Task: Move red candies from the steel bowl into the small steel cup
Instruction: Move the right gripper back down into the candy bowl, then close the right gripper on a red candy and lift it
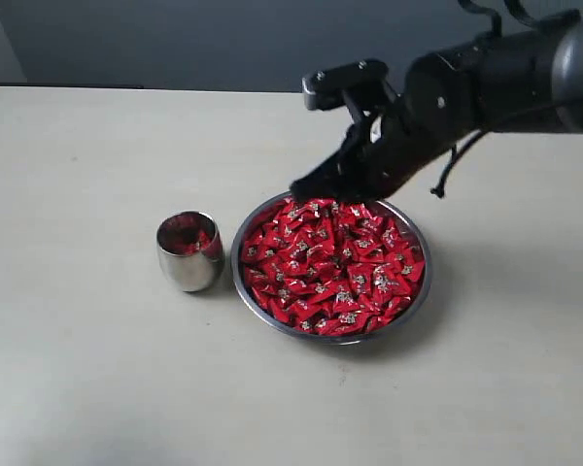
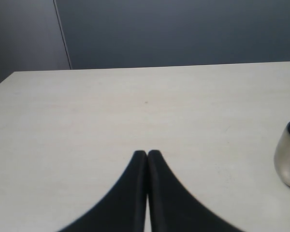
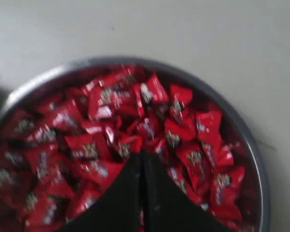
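Our right arm [image 1: 486, 87] leans down, its claw [image 3: 141, 154] pressed together over the red candies [image 1: 335, 262] — pale table [image 1: 78, 369], grey wall [image 1: 175, 39] behind.

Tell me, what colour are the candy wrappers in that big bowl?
Shiny red with small silver-white marks; the right wrist view shows the red candies best.

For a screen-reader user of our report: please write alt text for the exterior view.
A black robot hand, closed, reaches to the upper-left edge of a steel bowl heaped with red candies. A small steel cup with red inside stands left of the bowl, apart from it, on a table.
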Motion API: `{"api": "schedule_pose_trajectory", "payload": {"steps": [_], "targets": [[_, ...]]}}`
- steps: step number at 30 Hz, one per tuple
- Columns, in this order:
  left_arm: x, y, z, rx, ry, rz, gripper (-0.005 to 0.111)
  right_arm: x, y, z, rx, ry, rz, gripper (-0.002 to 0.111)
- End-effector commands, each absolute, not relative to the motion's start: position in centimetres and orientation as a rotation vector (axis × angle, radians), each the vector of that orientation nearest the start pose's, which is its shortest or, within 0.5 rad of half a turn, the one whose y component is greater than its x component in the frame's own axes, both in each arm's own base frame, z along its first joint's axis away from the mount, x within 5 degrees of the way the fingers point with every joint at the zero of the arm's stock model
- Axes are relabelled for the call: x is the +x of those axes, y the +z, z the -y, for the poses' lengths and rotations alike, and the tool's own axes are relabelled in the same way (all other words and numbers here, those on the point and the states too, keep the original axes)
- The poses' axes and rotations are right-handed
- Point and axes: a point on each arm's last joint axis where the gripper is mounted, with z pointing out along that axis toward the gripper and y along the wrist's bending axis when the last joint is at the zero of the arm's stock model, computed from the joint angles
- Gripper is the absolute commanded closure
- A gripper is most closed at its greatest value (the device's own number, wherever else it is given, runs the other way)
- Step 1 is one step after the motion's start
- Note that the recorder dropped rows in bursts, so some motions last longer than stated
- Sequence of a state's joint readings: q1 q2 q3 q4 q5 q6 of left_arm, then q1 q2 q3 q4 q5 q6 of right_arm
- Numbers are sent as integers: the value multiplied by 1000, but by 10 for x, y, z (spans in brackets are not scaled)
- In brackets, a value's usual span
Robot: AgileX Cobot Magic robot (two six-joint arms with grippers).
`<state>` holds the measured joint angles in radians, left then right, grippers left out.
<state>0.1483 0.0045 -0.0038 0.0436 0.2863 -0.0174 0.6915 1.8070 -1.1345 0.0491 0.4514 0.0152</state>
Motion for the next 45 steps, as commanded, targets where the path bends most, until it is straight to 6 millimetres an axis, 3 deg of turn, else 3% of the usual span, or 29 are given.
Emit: {"api": "schedule_pose_trajectory", "payload": {"steps": [1, 4, 7, 9, 15, 18, 25, 36, 45], "targets": [[54, 187, -9, -118, 134, -1766, 106, 269, 179, -225, -1006, 216, -2521, 108], [54, 187, -9, -118, 134, -1766, 106, 265, 175, -229, -1155, 222, -2497, 108], [54, 187, -9, -118, 134, -1766, 106, 257, 187, -240, -1505, 296, -2382, 108], [54, 187, -9, -118, 134, -1766, 106, 264, 192, -247, -1544, 298, -2358, 108], [54, 187, -9, -118, 134, -1766, 106, 275, 169, -269, -1881, 185, -2403, 108], [54, 187, -9, -118, 134, -1766, 106, 273, 167, -277, -1912, 170, -2369, 106], [54, 187, -9, -118, 134, -1766, 106, 277, 167, -278, -1813, 81, -2395, 73], [54, 187, -9, -118, 134, -1766, 106, 280, 164, -279, -1725, 70, -2433, 73], [54, 187, -9, -118, 134, -1766, 106, 281, 140, -281, -1758, 56, -2487, 73]]}}
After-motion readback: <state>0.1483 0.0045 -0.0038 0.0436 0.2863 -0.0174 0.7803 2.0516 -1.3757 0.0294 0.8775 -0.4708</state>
